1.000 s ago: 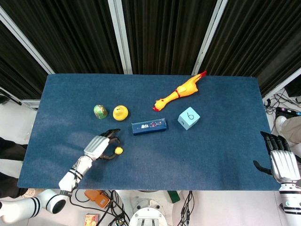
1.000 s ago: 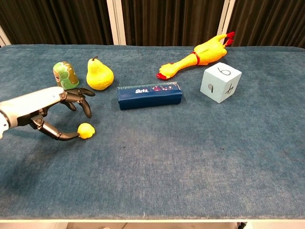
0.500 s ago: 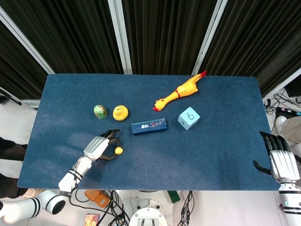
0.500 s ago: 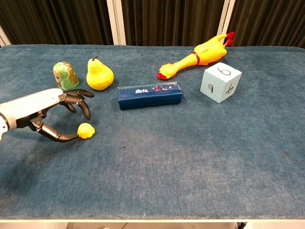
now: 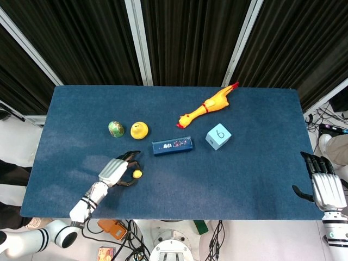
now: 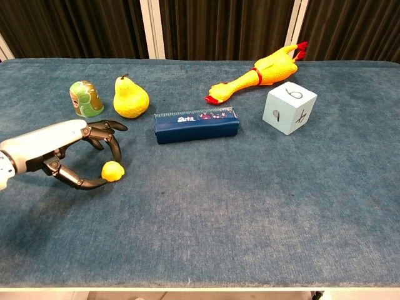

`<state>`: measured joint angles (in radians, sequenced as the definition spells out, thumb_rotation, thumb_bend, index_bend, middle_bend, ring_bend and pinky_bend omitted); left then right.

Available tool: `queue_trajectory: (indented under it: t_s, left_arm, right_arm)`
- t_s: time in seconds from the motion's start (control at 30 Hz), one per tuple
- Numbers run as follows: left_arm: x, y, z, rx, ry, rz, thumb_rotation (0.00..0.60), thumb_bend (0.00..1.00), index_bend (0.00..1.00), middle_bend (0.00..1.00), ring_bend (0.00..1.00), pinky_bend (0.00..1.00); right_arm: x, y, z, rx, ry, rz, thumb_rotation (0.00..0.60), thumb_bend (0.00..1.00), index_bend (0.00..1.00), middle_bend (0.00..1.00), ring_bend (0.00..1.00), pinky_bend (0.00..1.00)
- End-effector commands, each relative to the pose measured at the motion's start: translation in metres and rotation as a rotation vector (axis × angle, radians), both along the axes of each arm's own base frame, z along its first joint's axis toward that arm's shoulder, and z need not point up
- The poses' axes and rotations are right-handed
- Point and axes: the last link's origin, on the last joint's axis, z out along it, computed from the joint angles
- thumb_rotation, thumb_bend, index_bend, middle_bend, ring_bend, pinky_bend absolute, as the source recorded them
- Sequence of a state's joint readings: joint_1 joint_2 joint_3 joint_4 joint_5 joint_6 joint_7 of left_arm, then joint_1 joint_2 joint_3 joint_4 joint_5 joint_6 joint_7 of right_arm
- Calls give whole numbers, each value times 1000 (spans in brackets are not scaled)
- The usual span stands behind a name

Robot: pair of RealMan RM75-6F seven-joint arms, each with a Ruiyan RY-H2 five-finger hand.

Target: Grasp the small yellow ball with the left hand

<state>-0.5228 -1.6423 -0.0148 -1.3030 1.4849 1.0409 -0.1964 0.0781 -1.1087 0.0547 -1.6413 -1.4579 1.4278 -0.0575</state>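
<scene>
The small yellow ball (image 6: 112, 170) (image 5: 137, 174) lies on the blue table (image 6: 250, 200) near its front left. My left hand (image 6: 59, 147) (image 5: 115, 170) is beside it on the left, fingers spread and curved around the ball. The thumb reaches under the ball's near side and touches it; the other fingers arch over its far side with a gap. The ball still rests on the cloth. My right hand (image 5: 326, 185) hangs off the table's right front corner, fingers straight and apart, holding nothing; the chest view does not show it.
Behind the left hand stand a green figurine (image 6: 85, 99) and a yellow pear (image 6: 130, 97). A dark blue box (image 6: 196, 124) lies right of the hand. A rubber chicken (image 6: 259, 74) and a light blue die (image 6: 289, 108) sit at the back right.
My left hand has slid slightly right and forward, closing its fingers further around the ball. The ball has barely moved. The right hand has stayed still.
</scene>
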Motion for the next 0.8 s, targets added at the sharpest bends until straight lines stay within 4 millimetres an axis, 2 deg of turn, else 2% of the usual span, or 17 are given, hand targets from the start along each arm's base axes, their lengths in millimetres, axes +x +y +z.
queue_trajectory:
  t_s: [0.03,0.6,0.8]
  left_arm:
    - [0,0,-2,-5,2,-2,600,260,417,76,92,237]
    - [-2,5,0,-3,6,8,600,285,507,101,93,237]
    - [3,8,13,35,19,-22,600,300,513,106,93,237]
  right_arm:
    - [0,0,0,0,-1,0,600,317,120,175,160,122]
    - [0,0,0,-1,-2,0,600,318,120,175,160,122]
    - [0,0,0,-2,-3,1,600,317,120,175,160,122]
